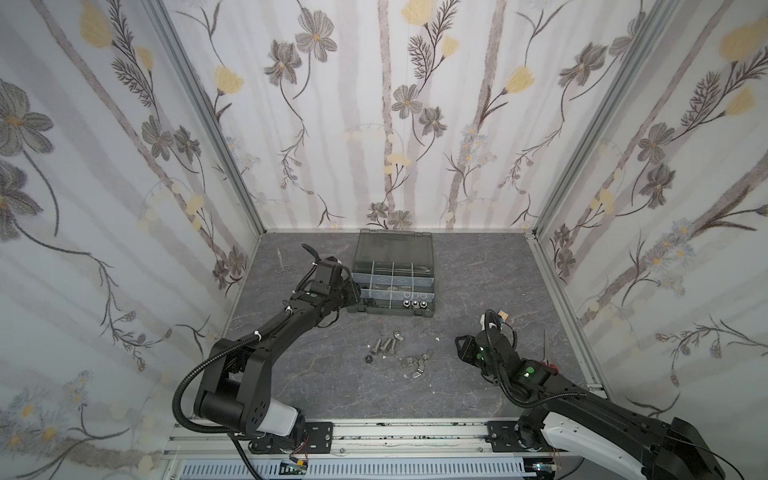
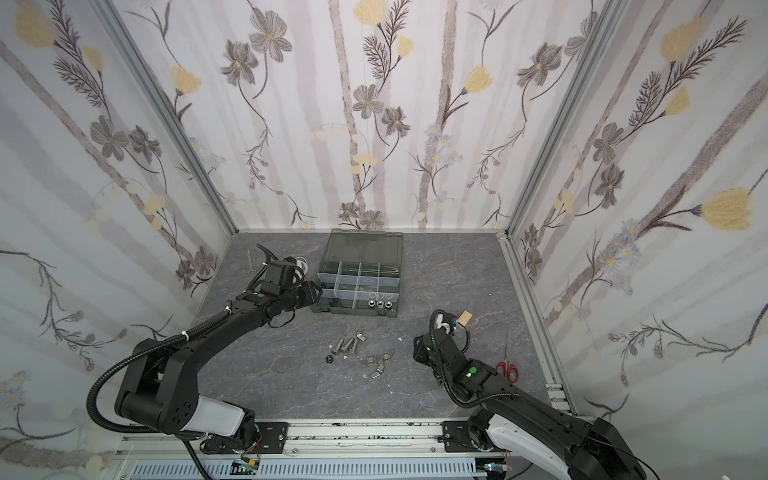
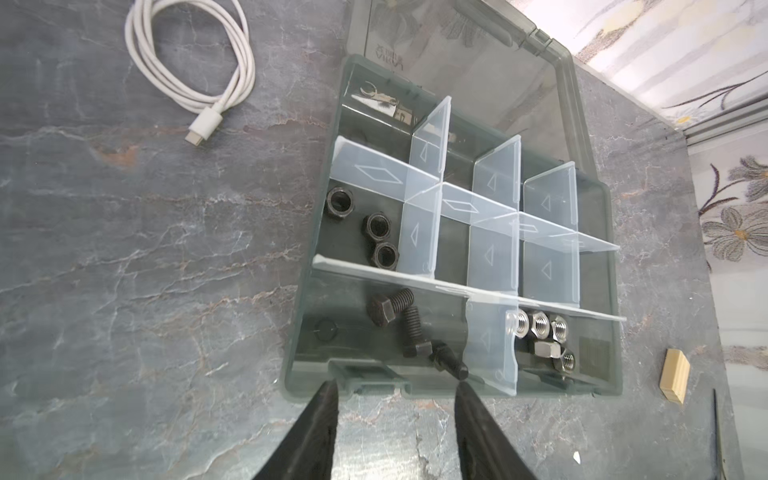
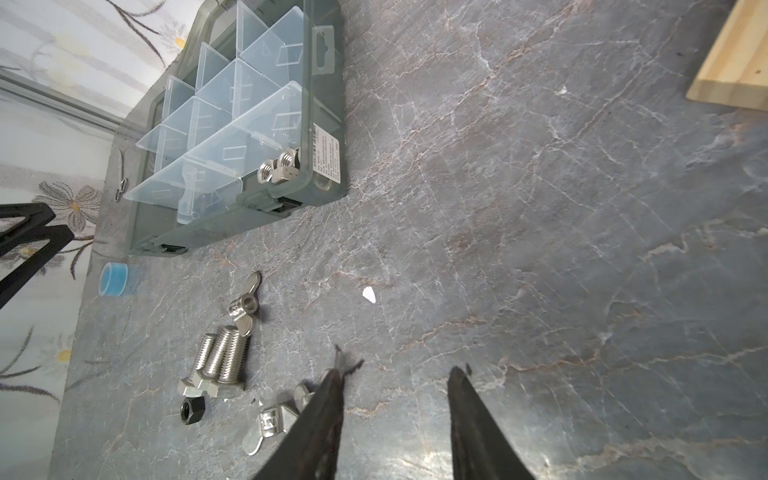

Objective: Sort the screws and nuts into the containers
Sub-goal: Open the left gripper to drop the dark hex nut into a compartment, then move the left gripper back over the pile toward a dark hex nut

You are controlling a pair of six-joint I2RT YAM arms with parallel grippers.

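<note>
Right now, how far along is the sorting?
Done: black hex nuts, black bolts and silver hex nuts each lie in their own compartment of the organizer case. In hand: nothing; the left gripper and right gripper are both open and empty. Left: silver bolts, wing nuts and one black nut lie loose on the table.

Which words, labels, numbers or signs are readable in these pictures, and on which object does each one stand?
No text is legible enough to quote.
White sticker on the organizer case wall: printed lines, too small.
Embossed logo on the lid: blurred.
Dividers: embossed triangle and diamond marks, no letters.
</note>
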